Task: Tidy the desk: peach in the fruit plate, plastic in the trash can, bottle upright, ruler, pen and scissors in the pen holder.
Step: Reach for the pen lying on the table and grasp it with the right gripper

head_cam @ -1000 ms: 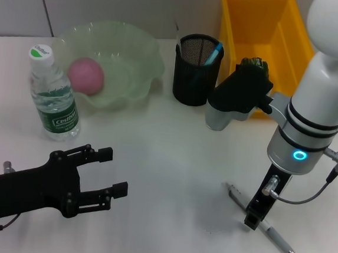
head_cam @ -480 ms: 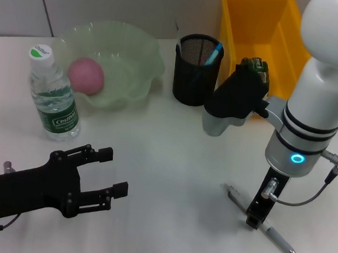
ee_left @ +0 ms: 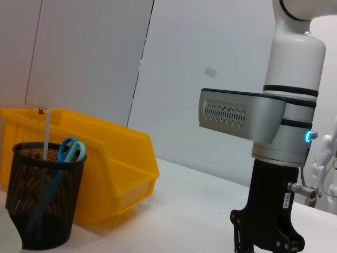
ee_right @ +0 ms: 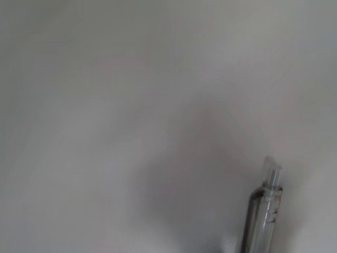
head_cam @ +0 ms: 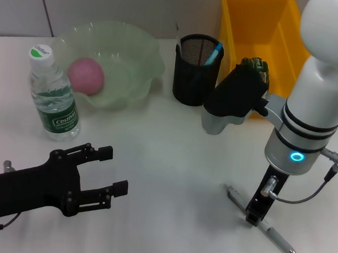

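The head camera looks from above, forward and down at the white table (head_cam: 172, 162), and it sees the whole desk with both arms. The left wrist camera sits low near the table and looks sideways across it; it shares with the head view the black mesh pen holder (ee_left: 39, 195), the yellow bin (ee_left: 113, 168) and the right arm (ee_left: 289, 121). The right wrist camera faces straight down, very near the table, and shares only the pen (ee_right: 263, 211) with the head view.

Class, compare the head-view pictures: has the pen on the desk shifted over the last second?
No. The pen lies at the same spot and angle, in front of the yellow bin, with the right gripper down on it.
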Controlling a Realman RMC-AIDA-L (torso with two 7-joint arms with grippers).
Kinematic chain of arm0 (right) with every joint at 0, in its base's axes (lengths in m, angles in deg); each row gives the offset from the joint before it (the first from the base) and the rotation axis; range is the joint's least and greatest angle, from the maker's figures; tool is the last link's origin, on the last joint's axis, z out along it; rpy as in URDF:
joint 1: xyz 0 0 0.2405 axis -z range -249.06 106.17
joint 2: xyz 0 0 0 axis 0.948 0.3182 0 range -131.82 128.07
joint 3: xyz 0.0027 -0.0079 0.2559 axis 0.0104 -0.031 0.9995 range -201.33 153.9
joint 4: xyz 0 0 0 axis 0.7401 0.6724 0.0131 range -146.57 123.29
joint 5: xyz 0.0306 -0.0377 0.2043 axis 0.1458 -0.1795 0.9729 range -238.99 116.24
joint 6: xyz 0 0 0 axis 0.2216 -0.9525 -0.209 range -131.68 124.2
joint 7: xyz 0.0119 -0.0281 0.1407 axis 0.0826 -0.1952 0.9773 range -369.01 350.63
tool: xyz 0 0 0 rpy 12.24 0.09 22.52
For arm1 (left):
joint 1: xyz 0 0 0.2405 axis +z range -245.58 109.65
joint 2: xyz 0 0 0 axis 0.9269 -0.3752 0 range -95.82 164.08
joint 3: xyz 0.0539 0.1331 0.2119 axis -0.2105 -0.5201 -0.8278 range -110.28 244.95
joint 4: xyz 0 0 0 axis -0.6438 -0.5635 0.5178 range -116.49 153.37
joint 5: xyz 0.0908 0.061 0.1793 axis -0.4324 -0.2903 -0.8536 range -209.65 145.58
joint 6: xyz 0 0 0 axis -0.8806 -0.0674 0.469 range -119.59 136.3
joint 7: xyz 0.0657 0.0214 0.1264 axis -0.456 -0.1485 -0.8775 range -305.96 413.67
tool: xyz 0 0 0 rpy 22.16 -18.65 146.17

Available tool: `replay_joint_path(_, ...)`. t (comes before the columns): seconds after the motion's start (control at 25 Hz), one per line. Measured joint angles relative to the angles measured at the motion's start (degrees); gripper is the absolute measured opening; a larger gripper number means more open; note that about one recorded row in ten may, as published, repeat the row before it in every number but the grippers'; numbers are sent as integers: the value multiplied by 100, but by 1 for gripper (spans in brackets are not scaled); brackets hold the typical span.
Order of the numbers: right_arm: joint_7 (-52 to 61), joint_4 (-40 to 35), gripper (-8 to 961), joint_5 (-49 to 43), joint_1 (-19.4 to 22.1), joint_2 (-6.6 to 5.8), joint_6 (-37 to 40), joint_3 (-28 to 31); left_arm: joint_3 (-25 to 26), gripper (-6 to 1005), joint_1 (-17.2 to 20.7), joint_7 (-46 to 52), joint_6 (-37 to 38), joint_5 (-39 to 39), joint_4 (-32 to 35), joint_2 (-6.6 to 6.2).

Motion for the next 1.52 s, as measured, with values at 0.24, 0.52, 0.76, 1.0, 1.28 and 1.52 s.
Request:
replay_joint_path(0.24,-24,12,237,-1,0,-2,10,-14,0,810,0,4,0,2,0,1)
replay_joint_path(0.52,-41,20,194,0,0,-9,59,-29,0,810,13,8,2,11,0,15)
replay_joint_path(0.76,-43,9,186,2,6,-20,77,-30,0,811,17,8,11,11,0,14)
replay_joint_path(1.0,-58,44,179,14,10,-20,75,-29,7,811,17,8,16,11,0,11)
replay_joint_path(1.28,-66,63,170,27,9,-10,71,-38,9,810,6,8,32,10,0,-4)
replay_joint_path(1.52,-68,80,162,35,9,1,70,-39,9,810,0,8,37,10,0,-7)
